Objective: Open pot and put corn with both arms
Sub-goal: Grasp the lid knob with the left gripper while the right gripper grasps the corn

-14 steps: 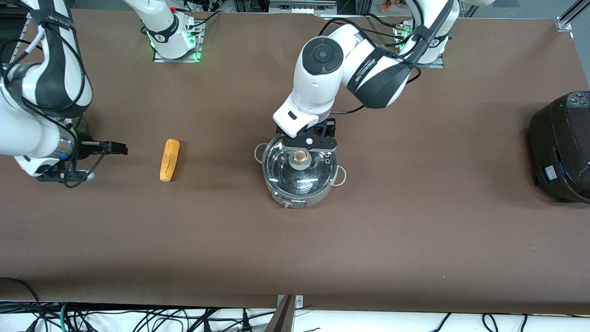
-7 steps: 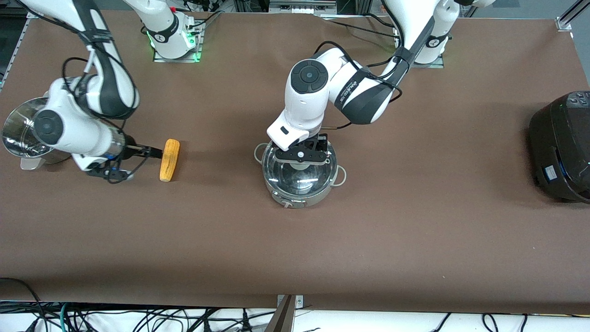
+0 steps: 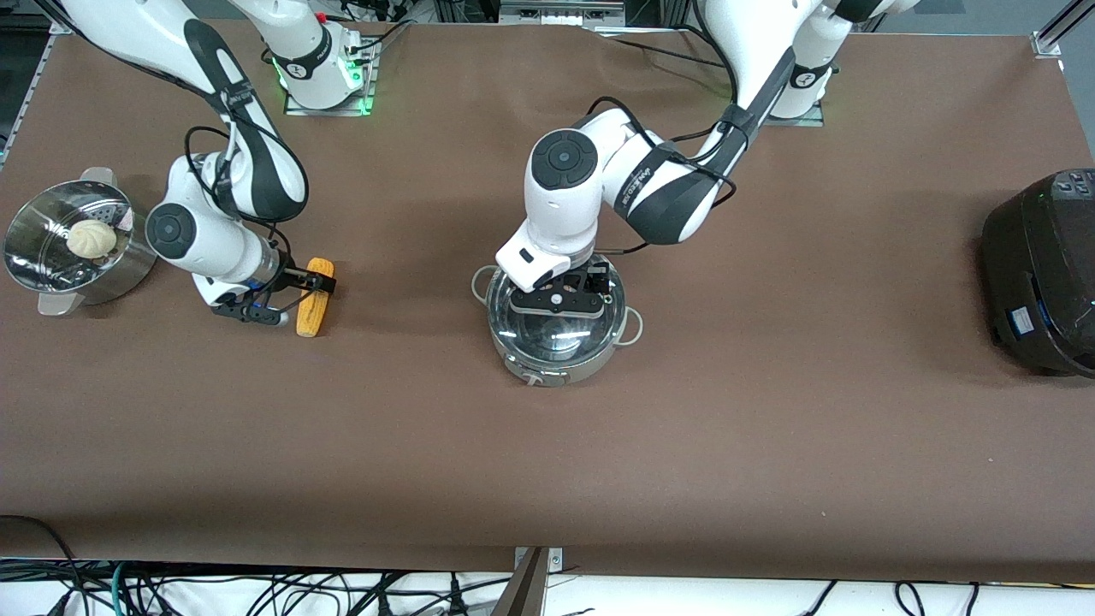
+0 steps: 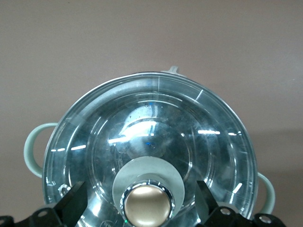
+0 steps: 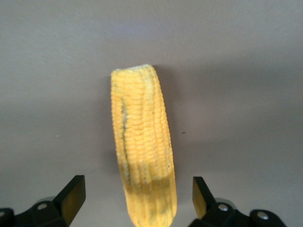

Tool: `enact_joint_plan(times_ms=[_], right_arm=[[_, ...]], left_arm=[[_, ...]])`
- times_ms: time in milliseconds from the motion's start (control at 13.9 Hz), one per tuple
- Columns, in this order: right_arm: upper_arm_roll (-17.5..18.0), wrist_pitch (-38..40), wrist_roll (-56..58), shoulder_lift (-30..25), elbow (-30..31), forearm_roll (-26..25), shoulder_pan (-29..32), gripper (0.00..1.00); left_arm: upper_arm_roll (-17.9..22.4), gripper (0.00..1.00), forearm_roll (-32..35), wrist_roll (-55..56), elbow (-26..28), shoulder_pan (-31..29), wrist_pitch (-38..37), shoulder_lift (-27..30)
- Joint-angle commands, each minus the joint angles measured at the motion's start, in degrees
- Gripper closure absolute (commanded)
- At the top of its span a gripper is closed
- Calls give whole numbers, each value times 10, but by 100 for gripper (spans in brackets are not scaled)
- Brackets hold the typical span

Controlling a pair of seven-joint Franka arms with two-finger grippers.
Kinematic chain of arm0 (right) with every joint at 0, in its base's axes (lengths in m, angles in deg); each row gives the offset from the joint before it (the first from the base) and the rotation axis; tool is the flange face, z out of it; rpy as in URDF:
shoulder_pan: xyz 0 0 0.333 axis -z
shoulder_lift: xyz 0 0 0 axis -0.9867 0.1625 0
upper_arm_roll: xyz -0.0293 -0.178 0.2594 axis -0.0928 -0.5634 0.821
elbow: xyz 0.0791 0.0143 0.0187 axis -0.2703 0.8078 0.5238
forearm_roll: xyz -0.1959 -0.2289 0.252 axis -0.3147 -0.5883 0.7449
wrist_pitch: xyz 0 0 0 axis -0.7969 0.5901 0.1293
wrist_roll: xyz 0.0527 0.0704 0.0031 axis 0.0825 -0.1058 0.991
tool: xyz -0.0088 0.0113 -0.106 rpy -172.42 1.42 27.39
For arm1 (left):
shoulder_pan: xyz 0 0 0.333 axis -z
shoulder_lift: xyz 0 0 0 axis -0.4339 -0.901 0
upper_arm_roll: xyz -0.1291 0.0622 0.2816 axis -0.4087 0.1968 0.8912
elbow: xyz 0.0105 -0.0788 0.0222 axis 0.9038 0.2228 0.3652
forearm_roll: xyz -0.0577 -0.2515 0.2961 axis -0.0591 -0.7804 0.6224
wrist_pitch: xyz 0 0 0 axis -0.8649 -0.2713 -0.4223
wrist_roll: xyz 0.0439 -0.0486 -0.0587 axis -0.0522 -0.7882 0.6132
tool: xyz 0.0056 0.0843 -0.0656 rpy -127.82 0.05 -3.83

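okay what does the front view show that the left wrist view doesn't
Only the front view shows the corn with the right gripper over it, the steamer bowl holding a white bun at the right arm's end of the table, and the black cooker at the left arm's end. Only the left wrist view shows the lid's tan knob between the left gripper's open fingers. Both show the pot, lid on.

Bare brown table fills the lower half of the frame. In the middle, the pot is capped by the left gripper. At left, the right gripper straddles the corn; a steamer bowl crowds the left edge, a black cooker the right edge.
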Motion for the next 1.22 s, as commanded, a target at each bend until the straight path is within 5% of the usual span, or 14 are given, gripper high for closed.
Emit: enact_joint_plan(times_ms=[0,72,216,359,719,1150], right_arm=[[0,-25,-2,31,-1,2,-6,3],[0,-30,3,33,-2,-4,-6,16],[0,-30,6,34,-4,-5,-9,74],[-1,-22,10,33,-15,-6,-14,94],[-1,161,9,26,-123,-21,-14,100],[0,404,10,26,-323,-15,-15,99]], left_arm=[[7,0,22,13,-23,13,-1,-21],[7,0,22,13,-23,16,1,-25],[7,4,24,22,-19,21,8,-26],[7,20,23,32,-17,22,8,-26],[6,33,18,31,-17,19,7,-20],[5,69,14,25,-18,14,7,-18]])
